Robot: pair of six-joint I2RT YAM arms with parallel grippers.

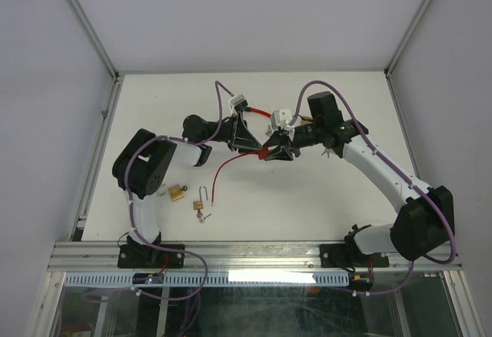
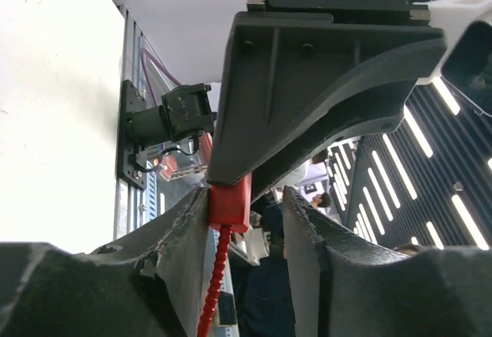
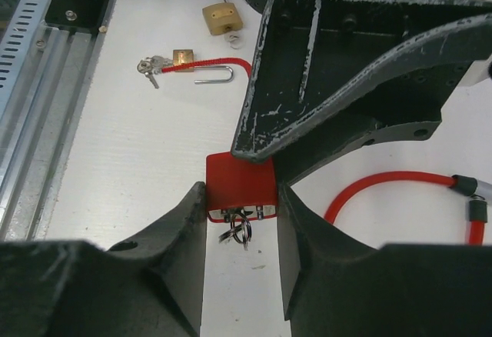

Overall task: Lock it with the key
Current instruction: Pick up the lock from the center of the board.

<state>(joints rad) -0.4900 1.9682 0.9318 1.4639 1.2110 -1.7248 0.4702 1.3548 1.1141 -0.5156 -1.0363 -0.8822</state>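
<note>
A red padlock (image 3: 240,185) with a red cable (image 3: 384,187) is held above the table between both arms. My right gripper (image 3: 240,196) is shut on the padlock's body. A key ring (image 3: 240,229) hangs from its underside, at the keyhole. My left gripper (image 2: 246,196) is open, and the padlock (image 2: 229,202) sits against its left finger with a gap to the other. The ribbed cable (image 2: 211,283) hangs down from it. In the top view the two grippers (image 1: 252,145) (image 1: 275,152) meet mid-table at the padlock (image 1: 266,152).
A brass padlock (image 1: 177,193) and a smaller brass padlock (image 1: 199,205) with keys and an open shackle lie on the table near the left arm's base; both also show in the right wrist view (image 3: 223,18) (image 3: 183,58). The red cable (image 1: 223,171) trails down toward them.
</note>
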